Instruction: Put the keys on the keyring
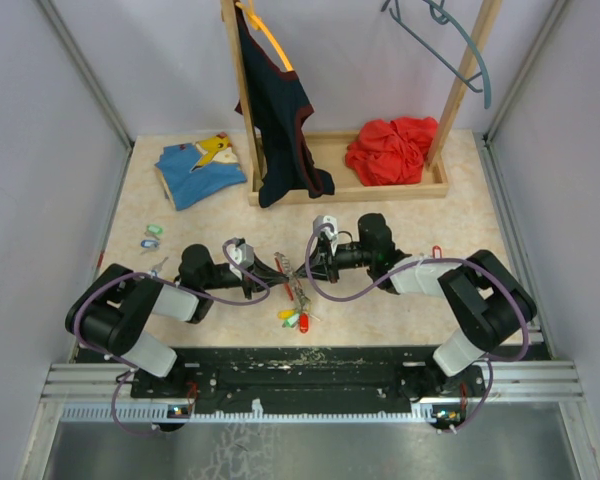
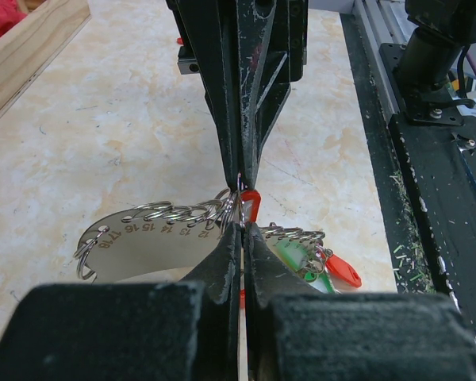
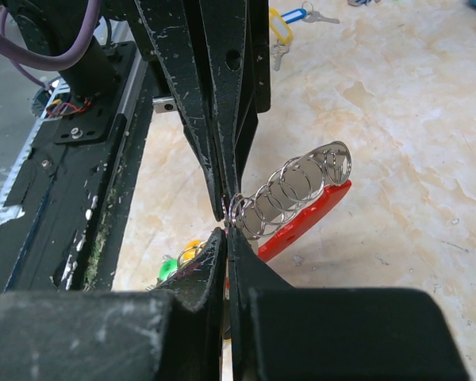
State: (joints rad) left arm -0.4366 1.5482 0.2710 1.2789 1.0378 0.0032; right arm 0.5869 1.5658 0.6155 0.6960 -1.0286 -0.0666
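Note:
The keyring is a numbered metal plate edged with several split rings over a red backing, held just above the table between both arms. My left gripper is shut on the plate's ringed edge. My right gripper is shut on the same spot from the opposite side. Keys with green, red and yellow tags hang from the rings. Loose keys with a green tag and a blue tag lie at the left.
A wooden rack stands at the back with a dark garment hanging on it and a red cloth in its tray. A blue and yellow cloth lies back left. A teal hanger hangs top right.

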